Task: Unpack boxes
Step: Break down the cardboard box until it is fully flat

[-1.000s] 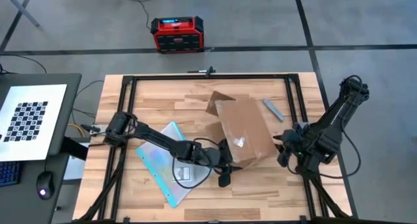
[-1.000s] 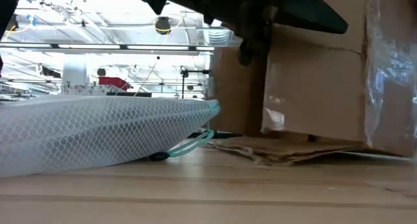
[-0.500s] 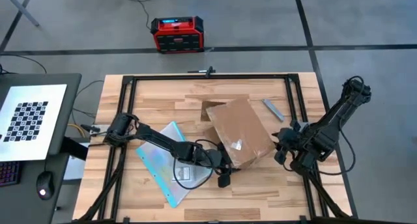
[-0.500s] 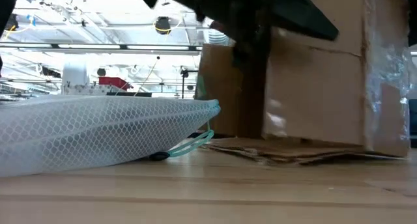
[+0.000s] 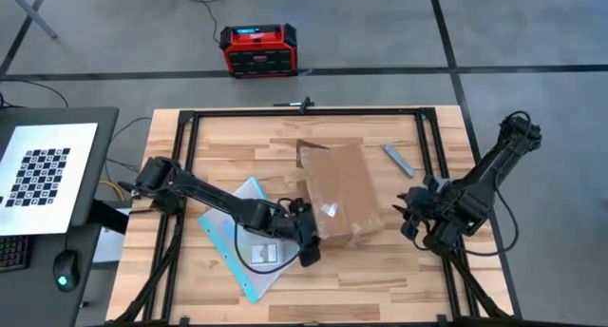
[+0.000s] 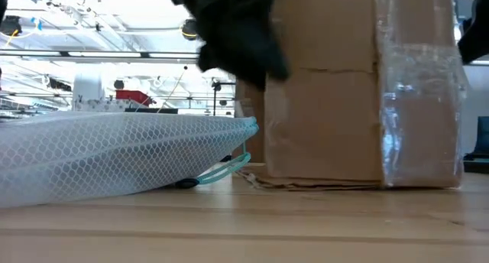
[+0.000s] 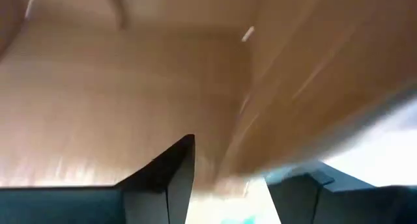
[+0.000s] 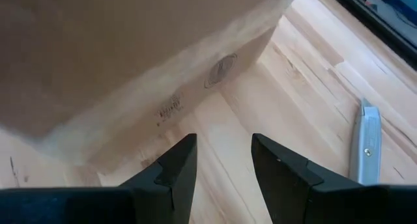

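The unpacking looks well advanced: the cardboard box (image 5: 340,191) stands near the middle of the wooden surface (image 5: 228,152) with its taped side showing and flaps splayed out flat beneath it in the low view, so it seems to lie on its side with its opening toward the left arm, and a clear teal-edged mesh pouch (image 5: 249,237) lies on the surface just beside it, toward the left arm's side. I judge that the pouch is what came out of the box; whether anything remains inside cannot be told. The left pincer (image 5: 306,234) sits against the box's lower near corner, between box and pouch; its wrist view shows its fingers apart with cardboard close ahead of them, and I cannot tell whether they grip an edge. The right pincer (image 5: 416,216) waits just beside the box's other side, fingers apart and holding nothing. A grey box cutter (image 5: 397,160) lies on the surface beyond the box. Off the surface, a red and black case (image 5: 257,50) sits on the grey floor, and a checkerboard sheet (image 5: 46,175) lies on a desk at the left. The low view shows a bright ceiling-lit room behind.
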